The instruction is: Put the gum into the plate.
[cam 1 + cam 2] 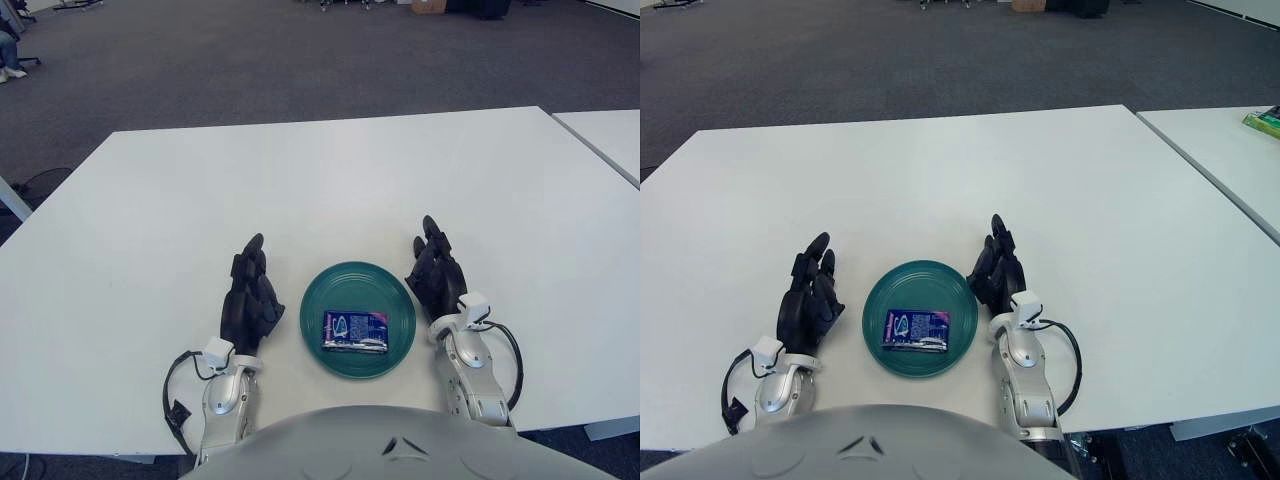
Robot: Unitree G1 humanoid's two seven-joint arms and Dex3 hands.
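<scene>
I see the gum lying flat in the plate on the table, between my two hands. My left hand shows just left of the plate, fingers released and holding nothing. My right hand shows just beside the plate's right rim, fingers likewise relaxed and empty.
</scene>
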